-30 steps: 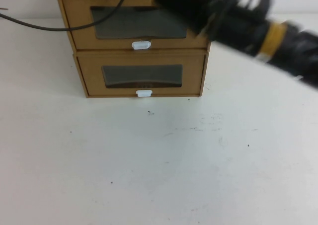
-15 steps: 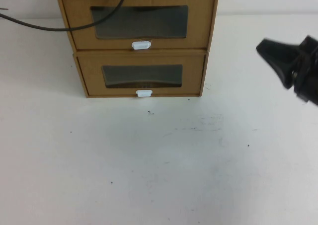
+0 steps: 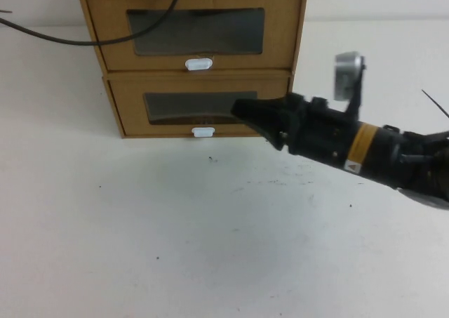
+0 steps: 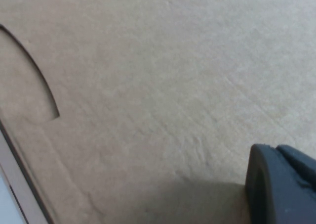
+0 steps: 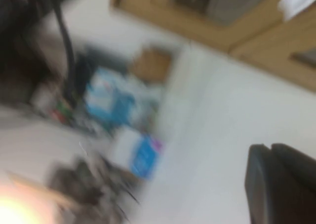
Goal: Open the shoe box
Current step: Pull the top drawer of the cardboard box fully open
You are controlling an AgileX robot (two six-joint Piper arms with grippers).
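Two brown cardboard shoe boxes stand stacked at the back of the table. The upper box [image 3: 112, 23] and the lower box [image 3: 126, 104] each have a dark window and a white pull tab [image 3: 198, 64] [image 3: 203, 131]. Both drawers look pushed in. My right gripper [image 3: 238, 109] is shut and empty, its tip in front of the lower box's window, just right of and above the lower tab. In the right wrist view the right gripper [image 5: 270, 147] shows its fingers pressed together over the white table, with the boxes [image 5: 256, 31] beyond. My left gripper [image 4: 275, 147] is shut, against a flat cardboard surface [image 4: 148, 85].
A black cable [image 3: 84, 41] runs across the upper box's front from the left. The white table [image 3: 210, 248] stretches in front of the boxes. Blurred clutter [image 5: 113, 110] lies beyond the table edge in the right wrist view.
The right arm was by the upper box, swung out to the right, and has now come back lower, pointing at the lower box's front. The boxes have not moved.
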